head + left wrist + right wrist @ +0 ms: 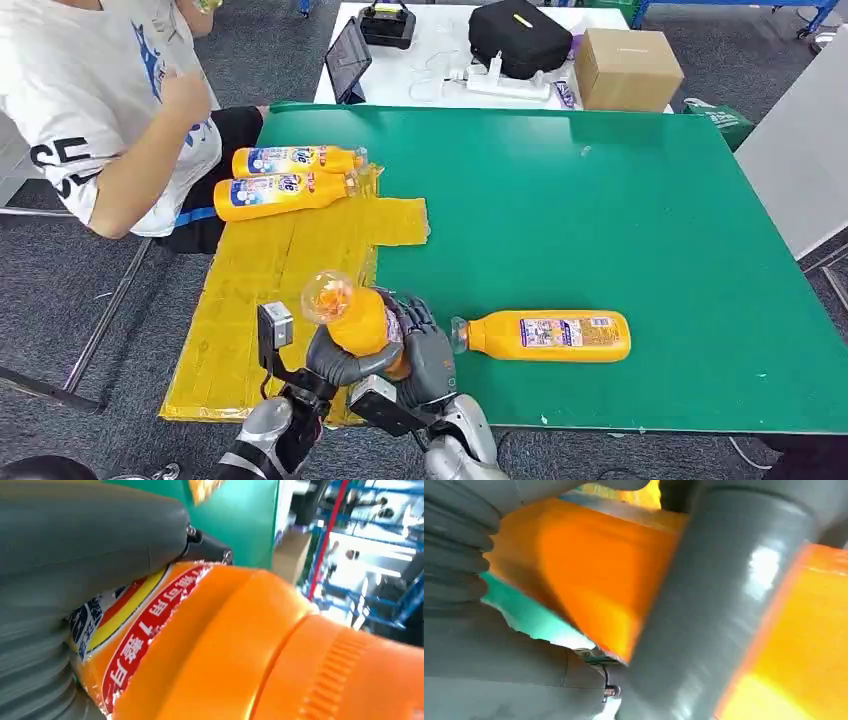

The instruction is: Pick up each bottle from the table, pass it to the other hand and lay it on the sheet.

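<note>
Both hands clasp one orange bottle point(352, 315) at the near edge of the yellow sheet point(290, 250): the left hand point(335, 362) wraps it from below, the right hand point(425, 350) grips its side. Two more bottles point(290, 178) lie on the sheet's far end, and another bottle point(545, 335) lies on the green table point(600, 220) beside the sheet.

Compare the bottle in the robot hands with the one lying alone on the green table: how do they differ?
The held bottle is off the table, tilted with its clear cap up, gripped by the left robot hand and right robot hand; the lone bottle lies flat on the green table, untouched. The held bottle hangs by the yellow sheet; the lone one lies off it. Both are orange, labelled, clear-capped.
</note>
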Available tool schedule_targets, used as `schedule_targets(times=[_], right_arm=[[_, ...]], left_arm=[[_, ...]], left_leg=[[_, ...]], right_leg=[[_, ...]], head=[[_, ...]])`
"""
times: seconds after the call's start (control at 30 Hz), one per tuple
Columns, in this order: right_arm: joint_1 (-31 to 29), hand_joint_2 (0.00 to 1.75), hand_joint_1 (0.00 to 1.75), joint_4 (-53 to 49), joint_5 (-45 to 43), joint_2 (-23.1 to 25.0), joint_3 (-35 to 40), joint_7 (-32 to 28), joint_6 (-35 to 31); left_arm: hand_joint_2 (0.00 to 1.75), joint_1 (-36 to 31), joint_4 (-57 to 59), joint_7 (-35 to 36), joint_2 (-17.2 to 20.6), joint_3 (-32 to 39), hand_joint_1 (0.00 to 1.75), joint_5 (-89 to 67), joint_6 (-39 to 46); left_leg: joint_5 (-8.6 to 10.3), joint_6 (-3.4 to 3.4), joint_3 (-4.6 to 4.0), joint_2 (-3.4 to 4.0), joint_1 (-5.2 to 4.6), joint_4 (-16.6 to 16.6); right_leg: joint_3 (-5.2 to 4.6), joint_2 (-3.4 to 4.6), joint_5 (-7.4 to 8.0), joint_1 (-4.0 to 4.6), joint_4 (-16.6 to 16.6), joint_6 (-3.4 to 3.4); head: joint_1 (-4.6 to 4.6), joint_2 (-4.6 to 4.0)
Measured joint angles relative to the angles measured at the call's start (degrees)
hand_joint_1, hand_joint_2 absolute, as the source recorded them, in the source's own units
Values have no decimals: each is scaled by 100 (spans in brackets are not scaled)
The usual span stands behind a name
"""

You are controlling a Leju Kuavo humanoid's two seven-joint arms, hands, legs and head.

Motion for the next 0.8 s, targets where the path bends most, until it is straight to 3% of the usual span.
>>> schedule_targets(times=[0.27, 0.53, 0.8], right_arm=[[414, 0, 0, -1622, -1073, -164, 0, -116, 482], [636, 0, 0, -2736, -1254, -306, -39, -188, 476], [774, 0, 0, -3525, -1448, -352, -173, -422, 176]], left_arm=[[175, -201, -522, -400, -107, 302, 175, -922, 1718], [175, -446, -726, -435, -111, 700, 175, -952, 1973], [175, -854, -765, -509, -98, 1036, 175, -1794, 2948]], left_leg=[[0, 0, -3, 2, 0, 0], [1, 0, 0, 4, 0, 0], [1, 0, -2, 2, 0, 0]], right_leg=[[-3, 0, 1, 0, 0, 0], [-2, 1, 1, 0, 1, 0], [-1, 1, 1, 0, 1, 0]], head=[[-2, 0], [0, 0], [0, 0]])
